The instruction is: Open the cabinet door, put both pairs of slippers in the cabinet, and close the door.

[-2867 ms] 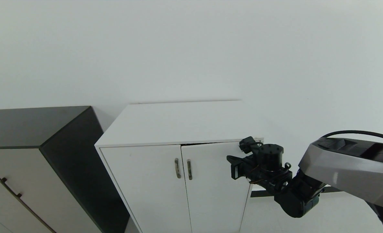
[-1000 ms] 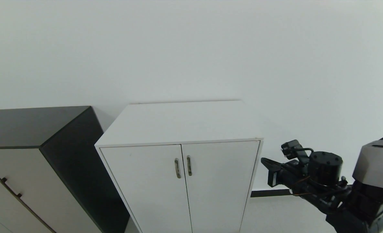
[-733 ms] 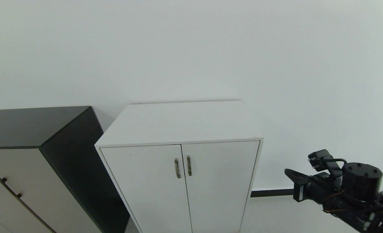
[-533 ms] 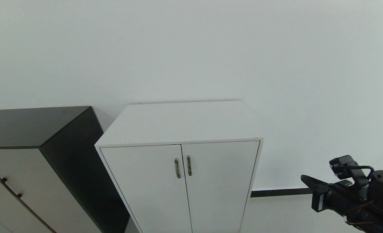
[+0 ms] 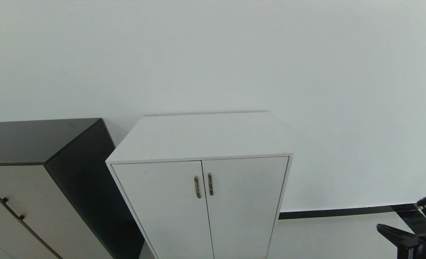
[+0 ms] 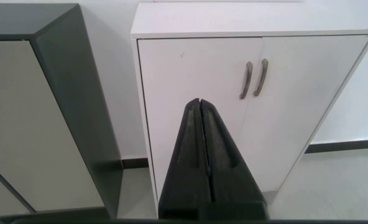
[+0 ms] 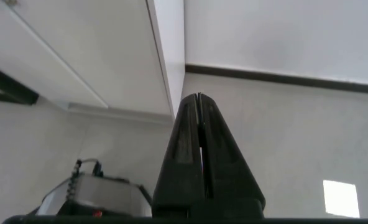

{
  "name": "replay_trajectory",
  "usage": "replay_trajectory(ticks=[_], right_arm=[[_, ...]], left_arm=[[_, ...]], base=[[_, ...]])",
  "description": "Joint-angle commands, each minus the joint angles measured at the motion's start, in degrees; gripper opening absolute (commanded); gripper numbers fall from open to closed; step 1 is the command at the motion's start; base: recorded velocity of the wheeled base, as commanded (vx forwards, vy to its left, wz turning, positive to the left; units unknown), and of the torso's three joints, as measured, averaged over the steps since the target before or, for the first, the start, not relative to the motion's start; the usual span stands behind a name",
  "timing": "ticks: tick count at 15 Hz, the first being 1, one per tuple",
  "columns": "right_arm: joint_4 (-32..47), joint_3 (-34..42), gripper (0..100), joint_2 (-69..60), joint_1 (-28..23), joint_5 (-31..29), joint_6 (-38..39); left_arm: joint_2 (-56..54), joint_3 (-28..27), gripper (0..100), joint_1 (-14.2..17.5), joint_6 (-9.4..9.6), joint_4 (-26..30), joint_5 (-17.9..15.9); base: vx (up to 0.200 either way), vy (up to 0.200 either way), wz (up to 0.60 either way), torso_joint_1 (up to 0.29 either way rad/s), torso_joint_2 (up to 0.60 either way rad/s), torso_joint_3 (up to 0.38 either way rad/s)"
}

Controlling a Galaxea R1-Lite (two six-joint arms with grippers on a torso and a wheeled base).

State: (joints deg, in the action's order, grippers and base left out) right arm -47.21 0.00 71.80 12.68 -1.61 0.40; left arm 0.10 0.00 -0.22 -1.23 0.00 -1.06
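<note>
The white cabinet (image 5: 202,140) stands against the wall with both doors flush and two metal handles (image 5: 203,186) side by side at the centre seam. My right gripper (image 5: 381,227) is low at the right, well clear of the cabinet's right side, fingers pressed together and holding nothing. In the right wrist view the same shut gripper (image 7: 199,99) points at the cabinet's lower corner (image 7: 169,56) and the floor. My left gripper (image 6: 201,103) is shut and empty, held in front of the cabinet's left door (image 6: 196,74), some way back from it.
A black cabinet (image 5: 79,172) with pale fronts stands close on the left of the white one. A dark baseboard (image 5: 335,212) runs along the wall to the right, above pale open floor (image 7: 296,143).
The right door, slightly ajar with my right gripper against it 2.9 s ago, now sits flush. My right arm has drawn back to the right.
</note>
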Motion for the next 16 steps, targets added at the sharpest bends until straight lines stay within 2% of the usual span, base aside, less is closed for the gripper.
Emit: replay_trajectory(ticks=[1,5,9,16], right_arm=[[18.74,0.00,0,-22.85,-0.20,1.52,0.30],[33.85,0.00,0,-37.35,-0.20,1.52,0.74],[45.54,-0.09,0,-47.98,0.07,2.05,0.92],[47.21,0.00,0,-58.62,-0.20,2.14,-1.02]], left_arm=[[-0.01,0.00,0,0.04,0.00,0.00,0.01],[-0.01,0.00,0,-0.04,0.09,0.00,0.01],[-0.01,0.00,0,0.04,0.09,0.00,0.01],[-0.01,0.00,0,-0.04,0.09,0.00,0.01]], base=[[0.000,0.000,0.00,0.000,0.00,0.000],[0.000,0.000,0.00,0.000,0.00,0.000],[0.000,0.000,0.00,0.000,0.00,0.000],[0.000,0.000,0.00,0.000,0.00,0.000]])
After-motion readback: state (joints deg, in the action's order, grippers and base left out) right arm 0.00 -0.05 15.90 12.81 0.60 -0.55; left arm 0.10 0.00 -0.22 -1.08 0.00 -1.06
